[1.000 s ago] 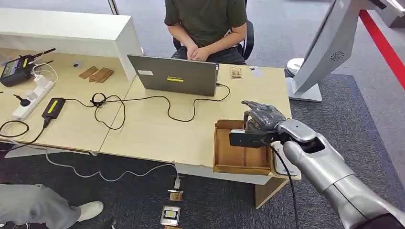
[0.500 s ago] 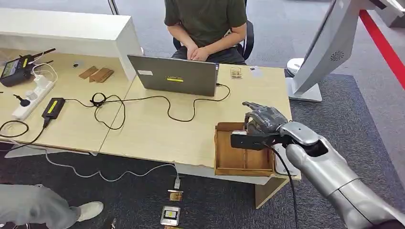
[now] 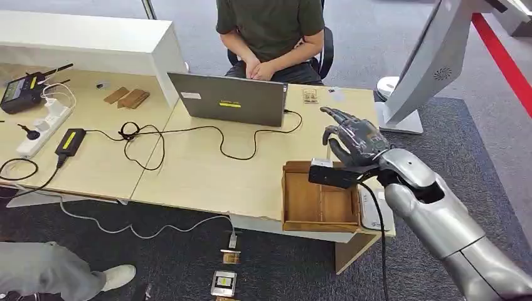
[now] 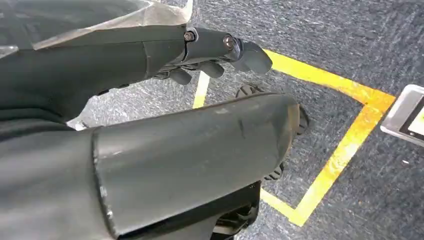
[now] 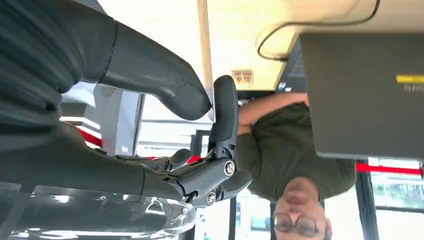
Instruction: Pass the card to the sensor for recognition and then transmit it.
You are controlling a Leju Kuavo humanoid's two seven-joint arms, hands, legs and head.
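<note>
Pale laminate table (image 3: 207, 169) carries a shallow brown wooden tray (image 3: 284, 197) at its near right corner. The silver right hand (image 3: 354, 141) hangs above the tray's far rim, thumb and a dark finger drawn close — whether they pinch anything I cannot tell. A small white sliver (image 3: 321, 163) just under it may be the card — likely light, stiff and slick, best pinched across its flat faces near one edge; the left hand (image 4: 210, 55) hangs open, holding nothing.

Right hand (image 3: 353, 141) lifted from wooden tray (image 3: 295, 200), fingers spread.
</note>
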